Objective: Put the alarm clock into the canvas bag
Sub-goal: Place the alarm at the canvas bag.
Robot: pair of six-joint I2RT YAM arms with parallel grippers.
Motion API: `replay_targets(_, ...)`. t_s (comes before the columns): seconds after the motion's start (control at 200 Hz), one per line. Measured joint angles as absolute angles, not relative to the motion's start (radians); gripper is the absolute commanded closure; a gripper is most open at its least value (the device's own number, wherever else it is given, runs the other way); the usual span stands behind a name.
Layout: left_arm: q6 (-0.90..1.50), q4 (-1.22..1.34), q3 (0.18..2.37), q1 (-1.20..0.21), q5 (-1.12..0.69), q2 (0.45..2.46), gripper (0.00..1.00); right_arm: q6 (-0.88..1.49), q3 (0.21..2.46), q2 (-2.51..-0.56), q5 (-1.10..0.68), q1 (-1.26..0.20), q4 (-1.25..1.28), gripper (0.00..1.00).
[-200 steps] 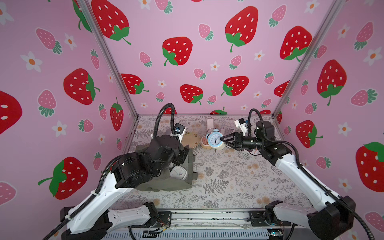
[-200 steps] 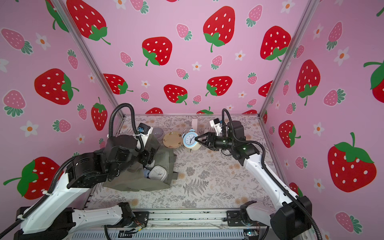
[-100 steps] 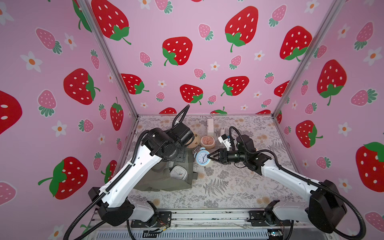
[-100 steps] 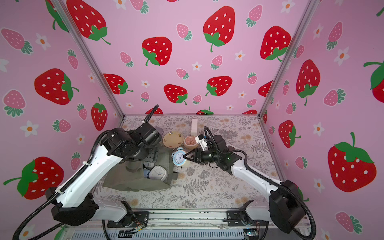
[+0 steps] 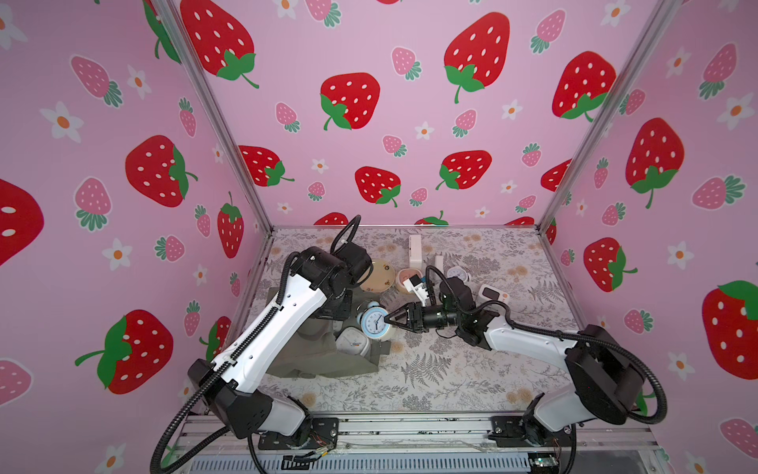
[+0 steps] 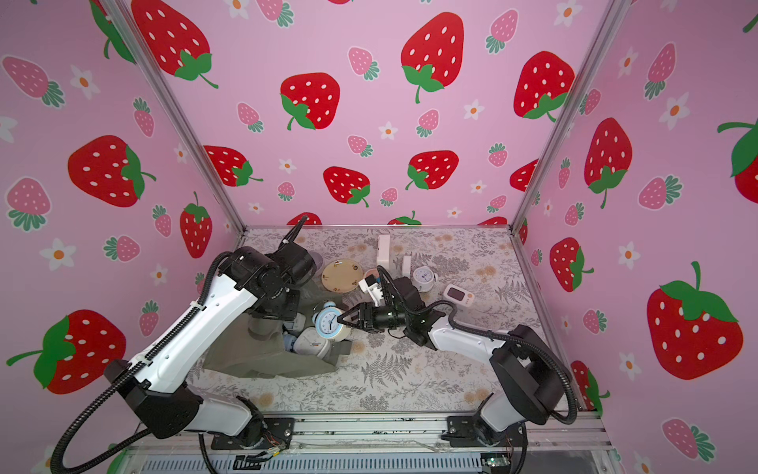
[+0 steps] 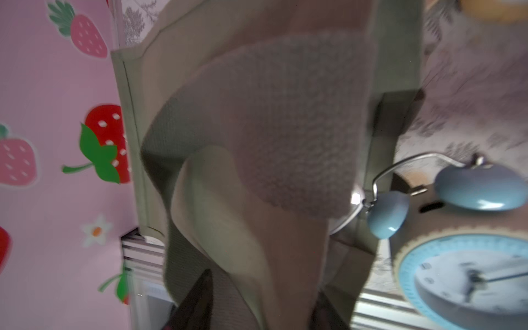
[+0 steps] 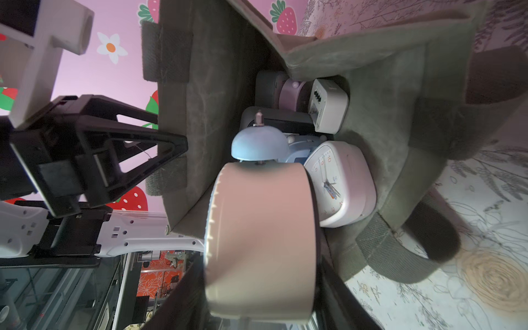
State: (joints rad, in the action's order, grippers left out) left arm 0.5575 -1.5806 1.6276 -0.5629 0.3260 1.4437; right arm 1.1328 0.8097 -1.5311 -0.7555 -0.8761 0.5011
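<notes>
My right gripper (image 5: 387,319) pinched the alarm clock (image 5: 373,321) by its cream drum, right at the mouth of the canvas bag (image 5: 328,361), which slumped near the left edge of the bench (image 5: 451,369). My left gripper (image 8: 177,148) was closing on a fold of the bag's rim. The mouth was crowded, with a white square clock (image 5: 352,346) just beneath mine. I judged that, released there, my clock could land on it and roll back onto the bench. If the soft fold slid from my left fingers, the rim could sag across the opening.
</notes>
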Motion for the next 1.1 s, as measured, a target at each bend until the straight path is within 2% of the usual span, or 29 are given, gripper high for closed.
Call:
replay_targets(0.025, 0.546, -1.579, 1.62, -0.549, 0.312, 1.44, 0.87, 1.14, 0.813, -1.544, -0.756, -0.881, 0.52, 0.52)
replay_targets(0.075, 0.539, -1.579, 1.608, -0.525, 0.297, 1.432, 1.0, 1.151, 0.822, -1.569, -0.756, -0.891, 0.548, 0.52)
replay_targets(0.325, 0.479, -1.583, 1.614, -0.477, 0.228, 1.355, 1.0, 1.167, 1.013, -1.761, -0.725, -0.973, 0.616, 0.54)
replay_targets(0.595, 0.439, -1.583, 1.777, -0.333, 0.202, 1.349, 1.0, 1.098, 1.459, -2.037, -0.591, -1.122, 0.548, 0.54)
replay_targets(0.74, 0.411, -1.583, 1.84, -0.241, 0.188, 1.349, 1.0, 1.04, 1.666, -2.16, -0.487, -1.174, 0.464, 0.49)
replay_targets(0.816, 0.405, -1.584, 1.84, -0.217, 0.178, 1.347, 1.0, 1.024, 1.728, -2.207, -0.447, -1.191, 0.439, 0.35)
replay_targets(0.846, 0.403, -1.584, 1.84, -0.21, 0.175, 1.347, 1.0, 1.02, 1.749, -2.223, -0.433, -1.195, 0.435, 0.26)
replay_targets(0.861, 0.402, -1.584, 1.84, -0.206, 0.174, 1.347, 1.0, 1.012, 1.757, -2.23, -0.425, -1.196, 0.432, 0.18)
replay_targets(0.866, 0.402, -1.584, 1.84, -0.205, 0.174, 1.347, 1.0, 1.015, 1.762, -2.233, -0.422, -1.197, 0.432, 0.09)
replay_targets(0.871, 0.402, -1.584, 1.84, -0.205, 0.174, 1.347, 1.0, 1.017, 1.764, -2.234, -0.421, -1.198, 0.43, 0.04)
replay_targets(0.881, 0.401, -1.584, 1.84, -0.202, 0.173, 1.347, 1.0, 1.013, 1.77, -2.238, -0.416, -1.198, 0.424, 0.01)
replay_targets(1.096, 0.396, -1.583, 1.821, -0.187, 0.149, 1.327, 1.0, 0.917, 1.752, -2.192, -0.375, -1.201, 0.298, 0.0)
